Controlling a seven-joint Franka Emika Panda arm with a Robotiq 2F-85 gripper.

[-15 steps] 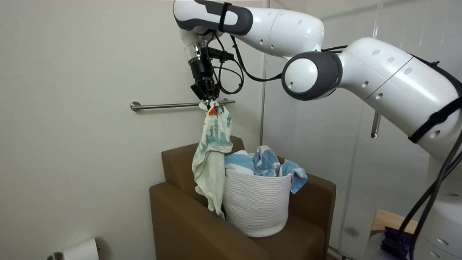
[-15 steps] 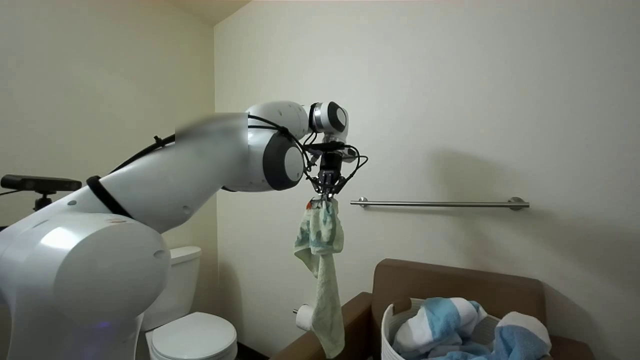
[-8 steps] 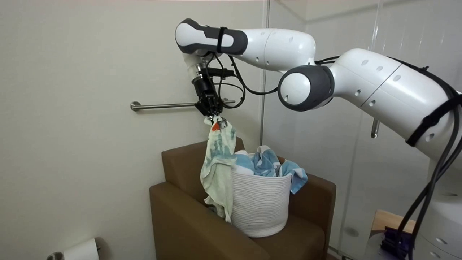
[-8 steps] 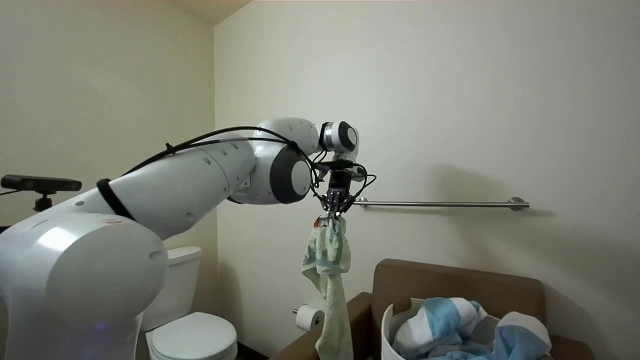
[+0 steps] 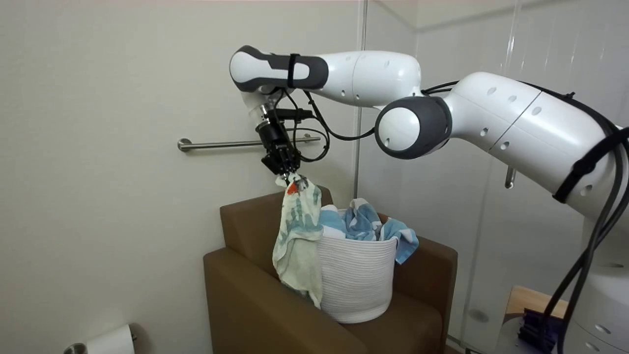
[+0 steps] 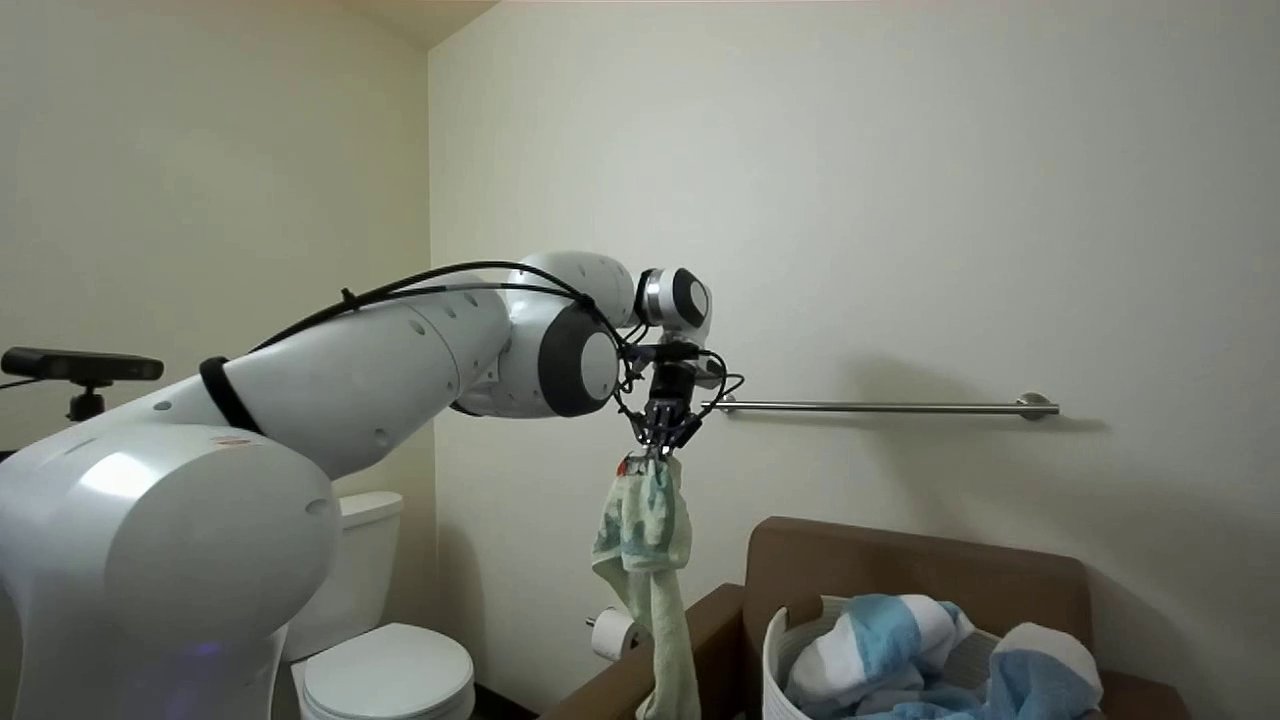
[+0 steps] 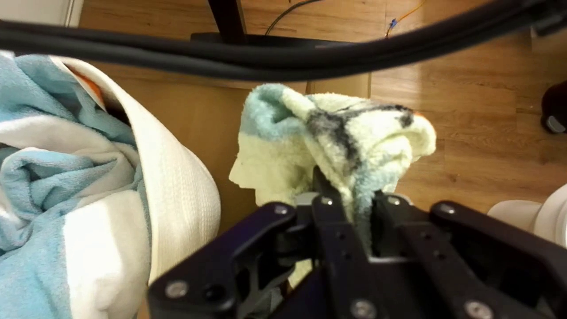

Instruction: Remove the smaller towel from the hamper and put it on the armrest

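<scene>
My gripper [image 5: 287,178] is shut on the smaller towel [image 5: 300,241], pale green with teal, dark and orange marks. It hangs down in both exterior views [image 6: 645,540], its lower end overlapping the armrest [image 5: 275,295] in view; whether it touches cannot be told. In the wrist view the towel [image 7: 274,164] is bunched between the fingers [image 7: 347,190]. The white woven hamper [image 5: 361,280] stands on the brown chair seat beside the towel, and its rim [image 7: 177,186] is at the left in the wrist view. The armrest also shows in an exterior view [image 6: 715,620].
Blue-and-white towels [image 5: 363,221] fill the hamper, one draped over its rim. A metal towel bar [image 6: 880,408] is on the wall behind the gripper. A toilet [image 6: 385,670] and a paper roll [image 6: 612,635] stand beyond the armrest. The chair back [image 5: 250,216] rises behind.
My gripper has moved down with the towel, lowering it toward the armrest. It shifted slightly toward the hamper, then a little back. The hamper has not moved.
</scene>
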